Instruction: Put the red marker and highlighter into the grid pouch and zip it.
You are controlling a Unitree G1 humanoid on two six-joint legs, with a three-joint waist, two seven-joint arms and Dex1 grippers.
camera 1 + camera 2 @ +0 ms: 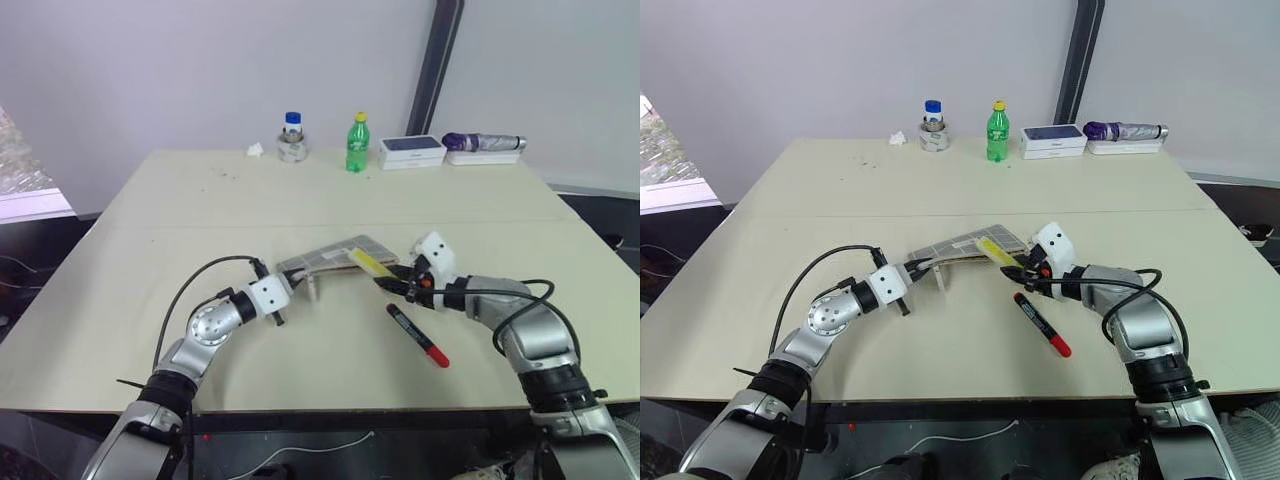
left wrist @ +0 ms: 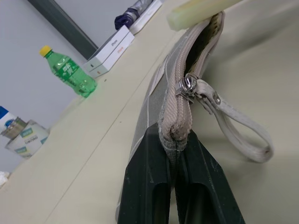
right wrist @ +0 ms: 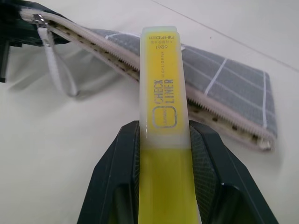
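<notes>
Marker first: the red marker (image 1: 418, 335) lies loose on the table (image 1: 330, 210), nearest to me, just in front of the right gripper and untouched by it, red end pointing toward the near right.

Behind it I see the right gripper (image 1: 396, 282) closed on the highlighter (image 3: 163, 112), fingers (image 3: 117, 172) pressing the yellow body from both sides. The pale cap end points to the far left and reaches the open mouth of the grid pouch (image 1: 335, 258); I cannot tell whether the tip has passed the zipper teeth.

To the left, the left gripper (image 2: 175, 154) is fully closed on the pouch's left end seam, holding that end lifted off the table. The zipper pull (image 2: 187, 87) sits close to the pinched end, with its pale strap (a loop) hanging down beside it. The zipper is open along most of the pouch.

At the far edge of the table, well apart from the work, stand a small jar (image 1: 292, 138), a green bottle (image 1: 357, 144), a white box (image 1: 411, 151) and a folded umbrella (image 1: 485, 142).
</notes>
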